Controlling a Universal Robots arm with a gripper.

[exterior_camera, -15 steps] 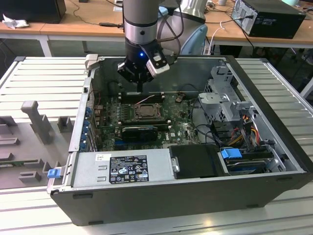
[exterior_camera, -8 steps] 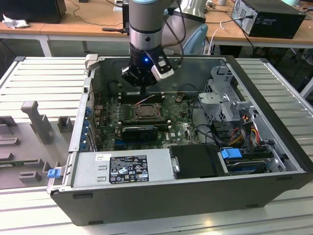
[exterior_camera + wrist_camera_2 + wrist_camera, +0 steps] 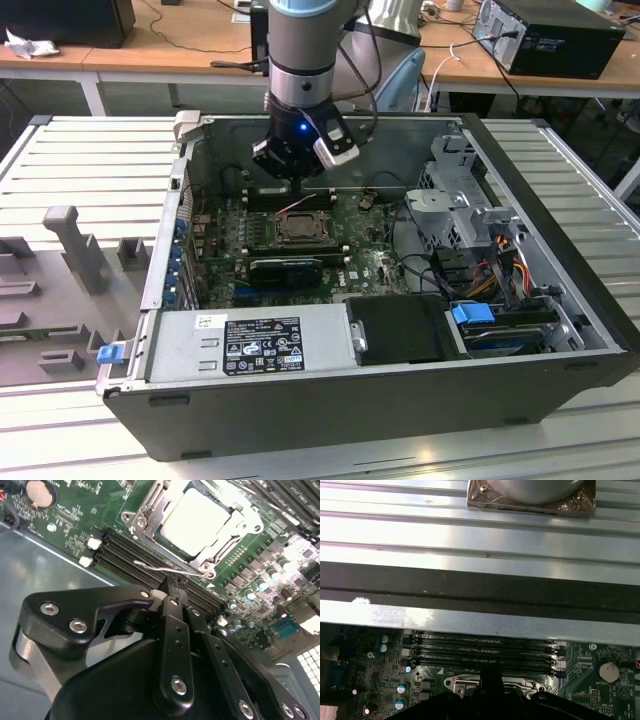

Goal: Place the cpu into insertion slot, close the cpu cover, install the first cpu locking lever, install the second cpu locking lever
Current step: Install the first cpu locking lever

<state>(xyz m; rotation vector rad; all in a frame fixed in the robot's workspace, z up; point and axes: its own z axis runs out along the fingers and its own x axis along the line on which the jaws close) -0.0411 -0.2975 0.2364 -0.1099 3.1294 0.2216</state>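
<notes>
The cpu lies flat in the insertion slot, its silvery face showing through the window of the cpu cover. The cover is down over the chip. A thin wire locking lever stands free along the socket edge nearest the memory slots, its hooked end loose. In the second wrist view my gripper is shut, its black fingertips side by side just short of that lever. In the exterior view the gripper hangs over the board just behind the socket. The socket's metal edge also appears in the first wrist view.
Several black memory slots run between the gripper and the socket. A coin battery sits on the green board. The power supply, a drive cage with cables and the case walls enclose the board.
</notes>
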